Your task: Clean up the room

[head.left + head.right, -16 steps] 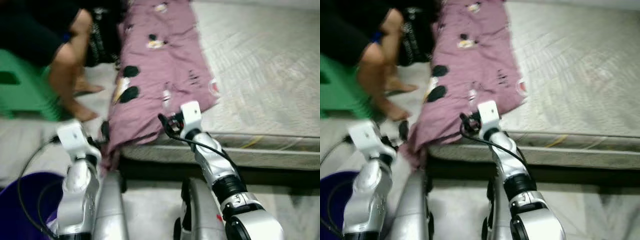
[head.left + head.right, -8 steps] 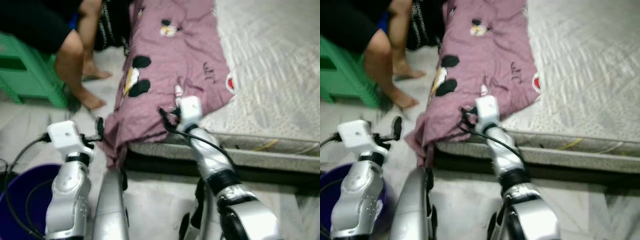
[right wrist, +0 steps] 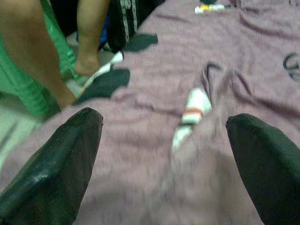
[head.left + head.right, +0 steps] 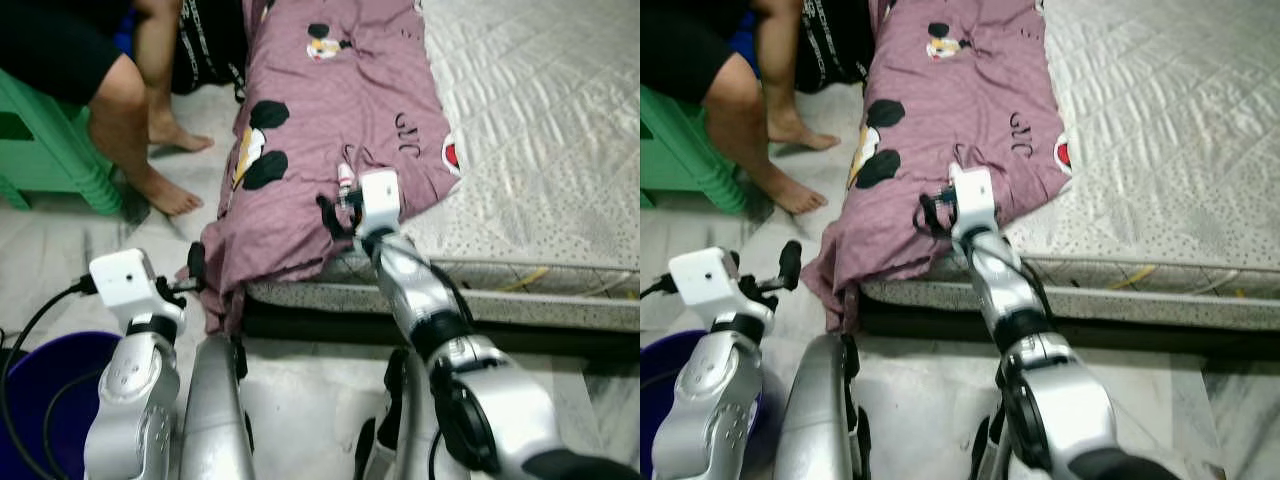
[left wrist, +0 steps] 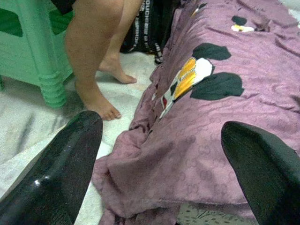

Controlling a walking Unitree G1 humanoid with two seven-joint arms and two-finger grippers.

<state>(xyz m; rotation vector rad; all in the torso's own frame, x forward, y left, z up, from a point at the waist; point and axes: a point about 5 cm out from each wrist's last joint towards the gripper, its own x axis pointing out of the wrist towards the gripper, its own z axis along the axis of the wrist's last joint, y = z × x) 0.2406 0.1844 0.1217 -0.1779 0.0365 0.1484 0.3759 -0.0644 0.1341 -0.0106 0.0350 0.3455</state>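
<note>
Mauve cotton, printed with black-eared cartoon mice, is being shown in the left eye view as a rumpled blanket (image 4: 330, 110) draped along the quilted grey mattress (image 4: 540, 130), its lower corner spilling toward the marble floor (image 4: 60, 270). The right gripper (image 4: 345, 205) is being held over that blanket, just beside a small white printed patch with a red band (image 4: 345, 178). The left gripper (image 4: 195, 270) is being held low, near the hanging corner. A purple bucket (image 4: 40, 390) and a person's bare legs (image 4: 135, 120) by a green plastic stool (image 4: 45, 150) are being seen.

From the left wrist, rounded black fingers (image 5: 56, 173) are being kept wide apart, the blanket's drooping fold between them.

From the right wrist, the fingers (image 3: 47, 164) are likewise spread, the printed patch lying ahead between them, untouched.
</note>
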